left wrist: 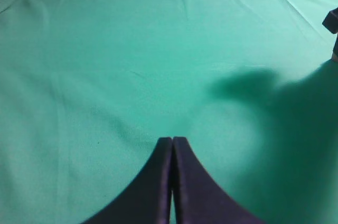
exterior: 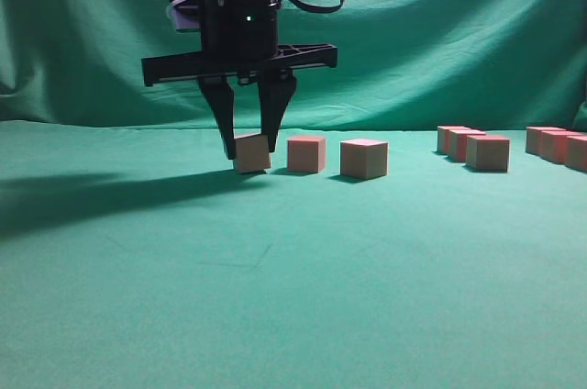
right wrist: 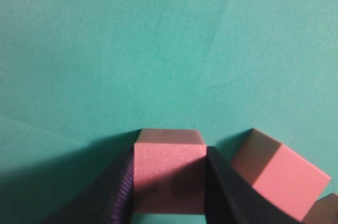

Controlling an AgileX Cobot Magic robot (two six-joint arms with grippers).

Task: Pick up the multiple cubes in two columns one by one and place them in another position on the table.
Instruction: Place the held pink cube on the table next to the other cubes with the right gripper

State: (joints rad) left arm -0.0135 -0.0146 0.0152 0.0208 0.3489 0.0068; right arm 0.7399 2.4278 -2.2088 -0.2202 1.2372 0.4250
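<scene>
Exterior view: my right claw [exterior: 248, 152] is clamping a pinkish-tan cube [exterior: 251, 152], sharp-edged and matte, sitting on the green table [exterior: 293, 297]. Two matching cubes [exterior: 306, 154] are lining up just beside it. My left claw [left wrist: 172, 145] is pressed together, holding nothing.

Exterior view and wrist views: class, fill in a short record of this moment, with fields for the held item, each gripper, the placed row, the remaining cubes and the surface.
held item: one cube, tilted, low over the cloth
right gripper: right gripper shut on that cube, a finger on either side
left gripper: left gripper shut, holding nothing, over bare cloth
placed row: two cubes to the right of the held one, apart from each other
remaining cubes: two columns at far right, three cubes visible in each
surface: table under green cloth
</scene>
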